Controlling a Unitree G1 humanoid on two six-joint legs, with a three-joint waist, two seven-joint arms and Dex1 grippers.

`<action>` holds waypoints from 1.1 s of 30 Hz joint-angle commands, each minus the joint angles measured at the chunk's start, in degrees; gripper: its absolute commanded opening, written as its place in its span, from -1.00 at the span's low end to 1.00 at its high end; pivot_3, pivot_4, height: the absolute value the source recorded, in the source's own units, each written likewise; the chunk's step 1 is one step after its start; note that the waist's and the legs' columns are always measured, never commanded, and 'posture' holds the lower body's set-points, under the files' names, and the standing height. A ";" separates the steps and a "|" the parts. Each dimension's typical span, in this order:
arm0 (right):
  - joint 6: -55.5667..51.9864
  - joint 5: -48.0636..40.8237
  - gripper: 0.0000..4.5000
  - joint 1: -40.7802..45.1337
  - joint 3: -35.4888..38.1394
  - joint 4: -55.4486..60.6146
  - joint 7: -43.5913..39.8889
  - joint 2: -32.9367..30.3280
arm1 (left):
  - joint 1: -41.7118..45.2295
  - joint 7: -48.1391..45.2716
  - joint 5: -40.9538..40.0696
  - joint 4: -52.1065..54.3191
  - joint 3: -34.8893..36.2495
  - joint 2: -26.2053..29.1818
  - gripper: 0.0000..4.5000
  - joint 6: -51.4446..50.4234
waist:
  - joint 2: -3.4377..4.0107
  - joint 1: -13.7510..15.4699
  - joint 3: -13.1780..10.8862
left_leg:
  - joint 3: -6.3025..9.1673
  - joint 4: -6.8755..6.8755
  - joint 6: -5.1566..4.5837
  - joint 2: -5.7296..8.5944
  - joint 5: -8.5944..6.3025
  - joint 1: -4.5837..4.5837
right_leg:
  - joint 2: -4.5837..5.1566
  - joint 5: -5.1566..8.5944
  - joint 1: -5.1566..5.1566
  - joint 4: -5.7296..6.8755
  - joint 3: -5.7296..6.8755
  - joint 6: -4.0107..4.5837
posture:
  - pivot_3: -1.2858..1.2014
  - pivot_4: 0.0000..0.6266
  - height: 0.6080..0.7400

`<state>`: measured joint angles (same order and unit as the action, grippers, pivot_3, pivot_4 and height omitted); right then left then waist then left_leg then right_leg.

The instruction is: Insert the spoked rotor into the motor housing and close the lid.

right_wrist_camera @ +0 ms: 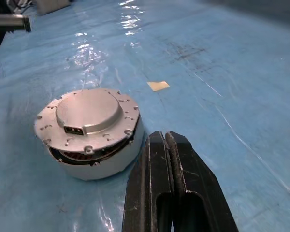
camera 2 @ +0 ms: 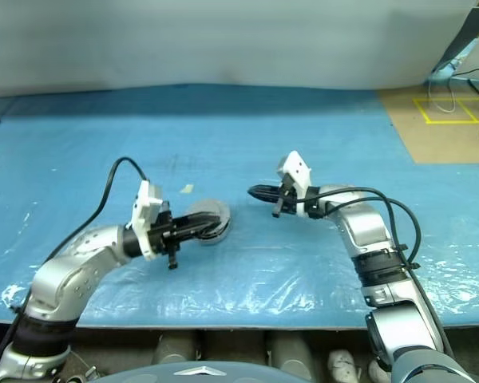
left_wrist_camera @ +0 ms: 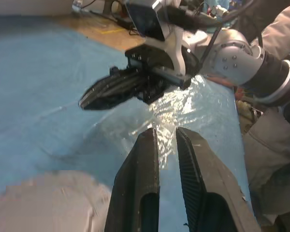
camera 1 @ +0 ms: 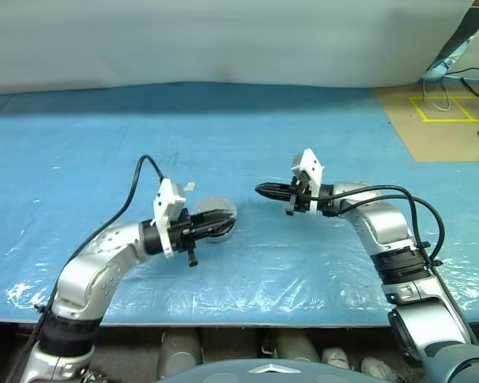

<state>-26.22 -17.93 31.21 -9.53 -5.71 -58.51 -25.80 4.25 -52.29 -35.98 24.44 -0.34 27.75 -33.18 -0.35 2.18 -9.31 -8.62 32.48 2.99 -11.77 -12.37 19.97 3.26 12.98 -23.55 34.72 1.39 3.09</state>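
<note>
a blue plastic sheet [camera 1: 247, 144] is spread over the table, with a pale wall behind and taped cardboard at the far right. in the head views, the motor housing [camera 1: 218, 219] is seen resting on the sheet partly hidden by the fingers of the left gripper [camera 1: 216, 223], while the right gripper [camera 1: 263, 191] is held apart from it, its tips aimed toward it. in the left wrist view, the left fingers [left_wrist_camera: 140, 174] are parted by a narrow gap and nothing is held, the right gripper's closed jaws showing ahead. in the right wrist view, the jaws are pressed shut and empty; the lid [right_wrist_camera: 88, 116] is tilted on the housing ahead of them, so the closing is judged not yet done; a dark gap is visible under its rim
</note>
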 commanded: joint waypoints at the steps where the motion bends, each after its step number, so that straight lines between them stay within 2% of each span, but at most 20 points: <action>1: 1.50 -0.15 -0.72 3.04 -1.94 0.98 -1.36 2.50 | -5.05 -0.17 2.18 2.90 2.37 2.81 -0.71 4.33 | 0.02 -0.02 -0.01 | 0.00 -0.01 0.05 -0.01 -0.02 -0.02 | -0.03 0.00 -0.01 0.00 0.00 0.00 | 0.03 -0.52 1.00; 4: 2.61 0.13 -0.30 4.62 -3.40 -0.92 -3.36 3.76 | -8.80 -0.19 4.66 2.22 2.69 4.08 -0.71 8.25 | 0.03 0.25 -0.02 | 0.01 -0.03 0.10 -0.03 -0.03 -0.05 | 0.02 0.00 -0.01 0.01 0.00 0.00 | 0.03 -0.52 1.00; 10: 3.81 -0.61 0.71 7.44 -6.32 -5.21 -10.34 6.07 | -15.53 0.40 6.51 0.62 4.95 4.41 -0.71 13.39 | 0.01 0.09 -0.01 | 0.01 -0.05 0.10 -0.03 -0.02 -0.07 | 0.03 0.00 -0.05 -0.02 0.00 0.00 | 0.03 -0.52 1.00; 12: 5.09 0.75 0.99 7.74 -7.74 -6.91 -11.91 6.32 | -17.52 0.39 7.13 0.27 5.21 4.44 -0.71 15.01 | 0.01 0.04 -0.01 | 0.01 -0.06 0.11 -0.04 -0.01 -0.06 | 0.01 0.00 -0.08 -0.01 0.00 0.01 | 0.03 -0.52 1.00; 17: 11.94 6.03 0.99 8.36 -10.80 -12.33 -11.37 7.95 | -21.09 1.53 8.43 0.28 5.89 3.38 -0.71 19.35 | 0.01 0.03 -0.01 | 0.01 -0.05 0.11 -0.05 -0.02 -0.08 | 0.02 0.00 -0.08 0.02 0.00 0.01 | 0.03 -0.52 1.00; 23: 17.16 9.15 0.99 9.50 -10.93 -17.38 -9.89 10.82 | -24.68 1.03 11.91 -0.27 4.99 3.55 -0.71 25.44 | 0.01 -0.04 -0.01 | -0.01 -0.05 0.11 -0.07 -0.02 -0.09 | 0.02 0.00 -0.09 0.03 -0.01 0.01 | 0.03 -0.52 1.00; 27: 18.19 9.76 0.99 9.36 -10.95 -18.15 -9.83 11.49 | -23.69 2.24 13.74 -0.64 3.94 2.44 -0.71 28.04 | 0.01 0.10 -0.01 | 0.00 -0.04 0.09 -0.06 -0.03 -0.12 | 0.03 0.00 -0.09 0.03 -0.01 0.01 | 0.03 -0.52 1.00; 32: 20.08 11.59 0.99 8.65 -11.62 -19.11 -9.47 11.76 | -20.37 5.42 14.43 1.82 2.31 1.67 -0.71 25.90 | 0.00 0.02 0.00 | -0.01 0.00 0.11 -0.08 -0.02 -0.12 | 0.03 -0.02 -0.08 0.10 -0.01 0.03 | 0.03 -0.52 1.00; 33: 20.13 11.57 0.92 8.51 -11.49 -19.27 -9.45 11.96 | -19.90 5.90 14.62 1.69 2.17 1.48 -0.71 25.89 | 0.00 0.02 0.00 | -0.01 0.00 0.11 -0.07 -0.01 -0.12 | 0.03 -0.02 -0.08 0.11 -0.02 0.04 | 0.03 -0.52 1.00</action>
<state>-7.29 -6.58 39.61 -21.09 -25.73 -67.87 -14.27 -15.82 -47.27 -21.30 24.21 1.95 29.43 -7.18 -0.35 2.20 -9.32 -8.63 32.48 3.10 -11.84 -12.38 19.85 3.28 12.96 -23.63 34.83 1.37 3.13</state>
